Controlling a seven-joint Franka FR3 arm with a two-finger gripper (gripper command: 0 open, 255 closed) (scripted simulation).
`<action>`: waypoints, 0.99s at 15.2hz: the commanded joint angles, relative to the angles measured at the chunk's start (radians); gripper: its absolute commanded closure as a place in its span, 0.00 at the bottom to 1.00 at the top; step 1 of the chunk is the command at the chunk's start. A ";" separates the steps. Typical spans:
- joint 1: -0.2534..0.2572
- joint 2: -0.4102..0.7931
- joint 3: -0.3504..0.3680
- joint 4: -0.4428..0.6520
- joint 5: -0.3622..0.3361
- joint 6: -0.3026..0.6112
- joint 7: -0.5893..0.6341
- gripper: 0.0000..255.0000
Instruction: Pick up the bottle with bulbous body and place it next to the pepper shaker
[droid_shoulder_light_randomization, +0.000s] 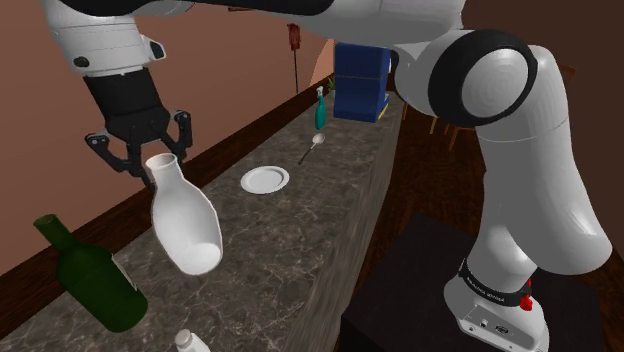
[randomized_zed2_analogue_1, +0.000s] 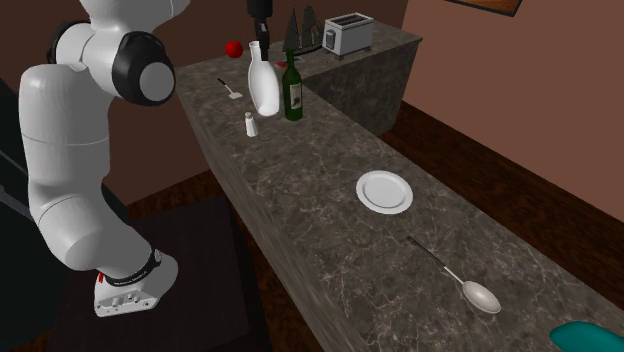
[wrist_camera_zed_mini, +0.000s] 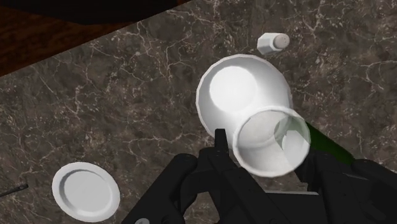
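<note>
Shoulder view: gripper (droid_shoulder_light_randomization: 150, 160) clenched on the neck of the white bulbous bottle (droid_shoulder_light_randomization: 185, 225), over the marbled counter (droid_shoulder_light_randomization: 300, 250), near the pepper shaker (droid_shoulder_light_randomization: 190, 342).

Second exterior view: bottle (randomized_zed2_analogue_1: 264, 85) is held in the air close to the shaker (randomized_zed2_analogue_1: 251, 124); a green wine bottle (randomized_zed2_analogue_1: 293, 92) is slightly farther from the shaker.

Wrist view: fingers (wrist_camera_zed_mini: 219, 143) clasp the bottle (wrist_camera_zed_mini: 235, 89) at its neck. The shaker (wrist_camera_zed_mini: 273, 42) is just beyond the bottle's body, apart from it.

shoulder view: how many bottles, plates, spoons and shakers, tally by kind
bottles: 3 (white bottle, green bottle, teal spray bottle)
plate: 1
spoon: 1
pepper shaker: 1
total: 6
</note>
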 joint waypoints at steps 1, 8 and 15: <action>-0.006 -0.016 0.000 -0.054 0.004 0.039 0.000 1.00; -0.024 -0.061 0.001 -0.222 0.014 0.162 -0.005 1.00; -0.035 -0.081 0.000 -0.348 0.018 0.267 -0.008 1.00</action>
